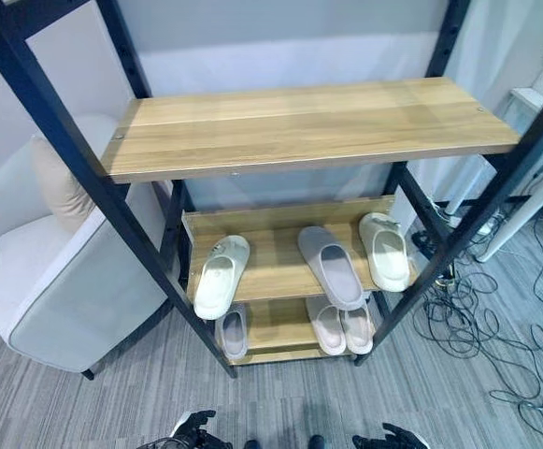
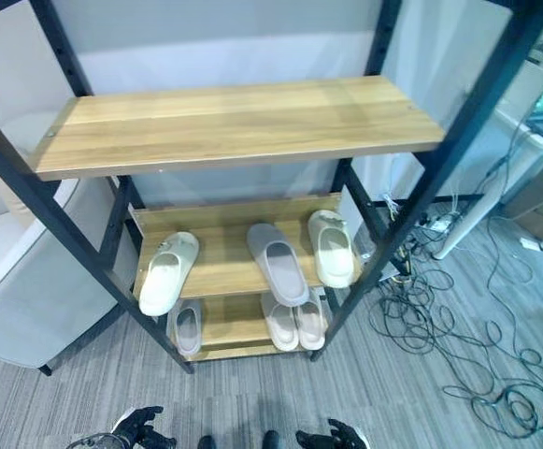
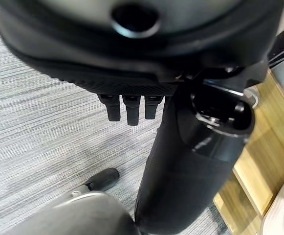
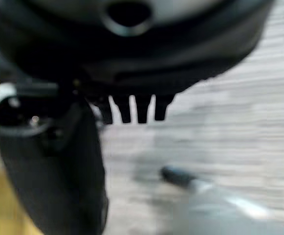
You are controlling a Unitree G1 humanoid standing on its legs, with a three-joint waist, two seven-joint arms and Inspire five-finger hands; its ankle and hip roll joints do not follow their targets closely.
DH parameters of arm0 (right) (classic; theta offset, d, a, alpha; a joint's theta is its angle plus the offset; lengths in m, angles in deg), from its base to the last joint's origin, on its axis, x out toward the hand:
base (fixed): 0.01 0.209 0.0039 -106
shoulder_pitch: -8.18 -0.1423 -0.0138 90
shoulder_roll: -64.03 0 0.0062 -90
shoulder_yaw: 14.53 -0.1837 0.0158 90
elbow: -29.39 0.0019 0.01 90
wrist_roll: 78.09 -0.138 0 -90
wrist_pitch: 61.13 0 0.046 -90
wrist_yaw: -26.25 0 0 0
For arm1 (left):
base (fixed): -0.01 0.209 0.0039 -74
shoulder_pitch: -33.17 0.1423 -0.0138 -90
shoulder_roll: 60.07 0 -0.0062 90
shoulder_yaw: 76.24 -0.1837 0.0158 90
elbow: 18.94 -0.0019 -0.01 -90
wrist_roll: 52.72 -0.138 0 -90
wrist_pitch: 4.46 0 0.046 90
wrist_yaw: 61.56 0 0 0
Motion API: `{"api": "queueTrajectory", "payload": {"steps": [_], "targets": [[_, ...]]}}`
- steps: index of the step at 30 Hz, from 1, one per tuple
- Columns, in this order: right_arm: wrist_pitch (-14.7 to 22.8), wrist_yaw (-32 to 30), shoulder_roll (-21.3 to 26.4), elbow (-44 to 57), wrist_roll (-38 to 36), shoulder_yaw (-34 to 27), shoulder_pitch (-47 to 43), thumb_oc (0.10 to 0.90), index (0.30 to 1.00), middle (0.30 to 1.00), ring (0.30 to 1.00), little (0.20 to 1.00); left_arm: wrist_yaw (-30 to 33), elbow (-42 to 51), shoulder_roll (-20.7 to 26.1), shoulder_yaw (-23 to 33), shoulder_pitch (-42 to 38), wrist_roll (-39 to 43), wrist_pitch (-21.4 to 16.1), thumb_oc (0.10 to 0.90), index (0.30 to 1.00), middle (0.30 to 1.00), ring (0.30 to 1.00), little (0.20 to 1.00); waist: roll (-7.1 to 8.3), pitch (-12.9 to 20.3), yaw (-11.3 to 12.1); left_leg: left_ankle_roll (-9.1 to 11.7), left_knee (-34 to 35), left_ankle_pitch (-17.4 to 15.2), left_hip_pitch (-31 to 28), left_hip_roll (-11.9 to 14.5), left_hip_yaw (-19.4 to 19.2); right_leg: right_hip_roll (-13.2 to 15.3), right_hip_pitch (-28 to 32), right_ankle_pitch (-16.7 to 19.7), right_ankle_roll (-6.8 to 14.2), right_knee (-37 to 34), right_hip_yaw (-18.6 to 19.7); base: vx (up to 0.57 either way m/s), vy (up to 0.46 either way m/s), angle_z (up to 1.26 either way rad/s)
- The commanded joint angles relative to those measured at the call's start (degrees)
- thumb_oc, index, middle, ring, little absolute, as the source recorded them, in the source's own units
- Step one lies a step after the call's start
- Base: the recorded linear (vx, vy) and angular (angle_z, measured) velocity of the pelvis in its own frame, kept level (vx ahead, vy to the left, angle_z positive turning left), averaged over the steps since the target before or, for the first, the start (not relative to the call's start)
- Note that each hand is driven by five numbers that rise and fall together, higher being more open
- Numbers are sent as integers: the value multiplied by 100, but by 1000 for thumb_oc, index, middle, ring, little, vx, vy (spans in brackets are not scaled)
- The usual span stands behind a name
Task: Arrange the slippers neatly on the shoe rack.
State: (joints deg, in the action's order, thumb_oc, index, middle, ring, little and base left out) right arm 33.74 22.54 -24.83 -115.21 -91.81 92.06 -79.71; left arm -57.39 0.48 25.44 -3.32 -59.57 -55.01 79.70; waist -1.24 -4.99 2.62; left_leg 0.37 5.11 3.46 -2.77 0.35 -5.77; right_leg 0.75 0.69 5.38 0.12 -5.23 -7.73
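The shoe rack (image 1: 299,131) has wooden shelves in a black frame. On its middle shelf lie a cream slipper (image 1: 221,276) at the left, hanging over the front edge, a grey slipper (image 1: 331,267) lying askew in the middle, and a cream slipper (image 1: 385,251) at the right. The bottom shelf holds a small grey slipper (image 1: 233,332) at the left and a pale pair (image 1: 341,326) at the right. My left hand (image 1: 194,432) and right hand (image 1: 392,437) hang low in front of the rack, over the carpet. Both hands have relaxed fingers (image 3: 127,110) (image 4: 132,110) and hold nothing.
A white armchair (image 1: 56,271) with a beige cushion stands close to the rack's left side. Black cables (image 1: 495,327) sprawl over the grey carpet to the right, by a white stand (image 1: 533,187). The rack's top shelf is bare.
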Motion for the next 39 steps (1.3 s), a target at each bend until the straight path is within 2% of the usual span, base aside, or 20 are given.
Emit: {"api": "queueTrajectory", "payload": {"steps": [1, 4, 7, 8, 18, 26, 31, 32, 33, 36, 39], "targets": [[451, 171, 190, 1095, 61, 68, -305, 800, 900, 900, 900, 900, 7, -107, 123, -50, -195, -198, -58, 800, 900, 900, 900, 900, 175, 71, 222, 293, -11, -174, 61, -73, 70, 200, 110, -479, 756, 556, 369, 0, 0, 0], [539, 356, 330, 2159, -38, 167, -226, 800, 900, 900, 900, 900, 27, -40, 88, 16, -113, -245, -71, 800, 900, 900, 900, 900, 180, 91, 240, 308, -11, -203, 15, -51, 59, 198, 161, -436, 777, 458, 355, 0, 0, 0], [548, 468, 377, 2620, -82, 217, -166, 800, 900, 900, 900, 900, 36, -60, 39, 21, -70, -300, -72, 800, 900, 900, 900, 900, 177, 102, 237, 325, -11, -201, 4, -33, 56, 196, 182, -417, 785, 409, 333, -13, -5, 0], [554, 582, 364, 3155, -286, 316, -137, 800, 900, 900, 900, 900, 49, -98, -34, -17, -66, -391, -52, 800, 900, 900, 900, 900, 170, 97, 231, 349, -11, -161, 27, -10, 60, 195, 201, -398, 788, 353, 298, -38, -15, 0], [591, 739, 449, 4611, -874, 508, -266, 800, 900, 900, 900, 900, 123, -76, -185, -148, -66, -596, -40, 800, 900, 900, 900, 900, 134, 86, 238, 475, -11, -73, 93, 39, 51, 195, 254, -349, 800, 254, 122, -20, -12, 8], [798, 557, 713, 5706, -935, 163, -420, 800, 900, 900, 900, 900, 164, -63, -253, -96, 54, -632, -24, 800, 900, 900, 900, 900, 95, 147, 251, 502, -11, -89, 43, 67, 42, 209, 358, -330, 811, 167, 63, 5, 0, 2], [961, 174, 916, 6063, -301, -240, -546, 800, 900, 900, 900, 900, 166, -51, -308, -86, 150, -666, -34, 800, 900, 900, 900, 900, 84, 184, 263, 495, -11, -121, 14, 70, 44, 219, 401, -328, 823, 146, 33, 23, 5, 3], [1002, -139, 1106, 6122, 382, -471, -667, 800, 900, 900, 900, 900, 155, -28, -334, -76, 186, -705, -40, 800, 900, 900, 900, 900, 84, 198, 277, 490, -11, -132, 0, 75, 48, 219, 419, -331, 830, 136, 17, 41, 10, 1], [1034, -336, 1182, 6120, 665, -633, -765, 800, 900, 900, 900, 900, 155, -16, -352, -89, 210, -733, -48, 800, 900, 900, 900, 900, 84, 211, 286, 483, -11, -141, -2, 72, 55, 220, 424, -328, 836, 127, 6, 54, 16, 3], [1005, -598, 1351, 6035, 1080, -826, -936, 800, 900, 900, 900, 900, 149, 0, -368, -117, 239, -763, -49, 800, 900, 900, 900, 900, 94, 217, 315, 477, -11, -153, -7, 71, 60, 228, 437, -320, 846, 102, -10, 21, 10, 2], [953, -987, 1794, 5867, 1771, -1043, -1262, 800, 900, 900, 900, 900, 135, -28, -353, -138, 297, -794, -58, 800, 900, 900, 900, 900, 124, 207, 383, 472, -11, -155, 17, 70, 86, 236, 439, -316, 861, 86, -35, 17, 15, 2]]}}
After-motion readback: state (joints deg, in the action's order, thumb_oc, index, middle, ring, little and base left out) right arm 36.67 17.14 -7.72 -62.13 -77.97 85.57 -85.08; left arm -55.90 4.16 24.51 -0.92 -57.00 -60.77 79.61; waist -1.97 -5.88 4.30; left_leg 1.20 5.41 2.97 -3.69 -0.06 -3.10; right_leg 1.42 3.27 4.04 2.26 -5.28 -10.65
